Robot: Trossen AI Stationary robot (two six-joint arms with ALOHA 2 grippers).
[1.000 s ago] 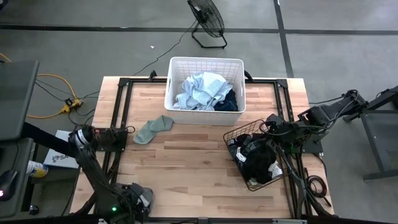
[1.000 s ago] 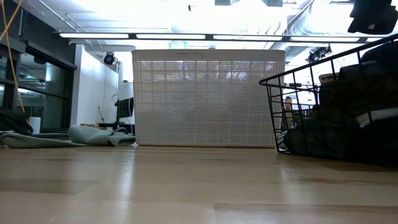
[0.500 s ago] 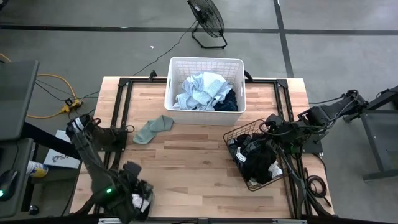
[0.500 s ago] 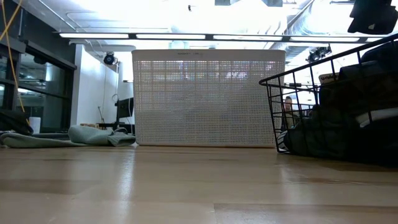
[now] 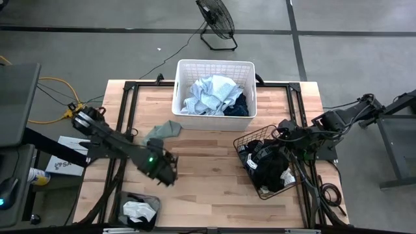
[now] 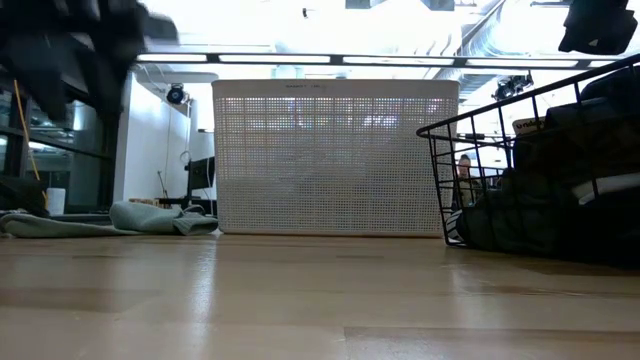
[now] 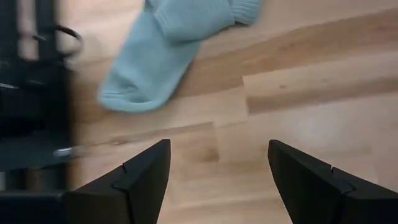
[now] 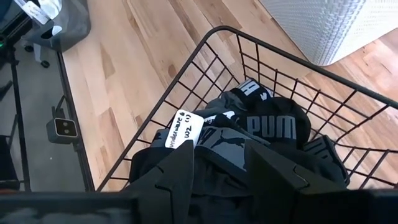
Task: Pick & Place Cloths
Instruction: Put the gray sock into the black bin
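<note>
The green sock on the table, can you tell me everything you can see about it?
The sage green sock is a soft knit piece with a ribbed cuff, lying flat and slightly bent on the wooden table. It sits just in front of the white laundry basket, near its left corner; whether they touch cannot be told. Nothing holds it. The left gripper hovers open above the bare wood beside it, not touching.

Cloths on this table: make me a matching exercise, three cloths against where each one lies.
Cloths:
1. sage green cloth
2. light blue cloth
3. black cloth

Places:
A. in the black wire basket
B. flat on the table
C. in the white laundry basket

Pairs: 1-B, 2-C, 3-A
</note>
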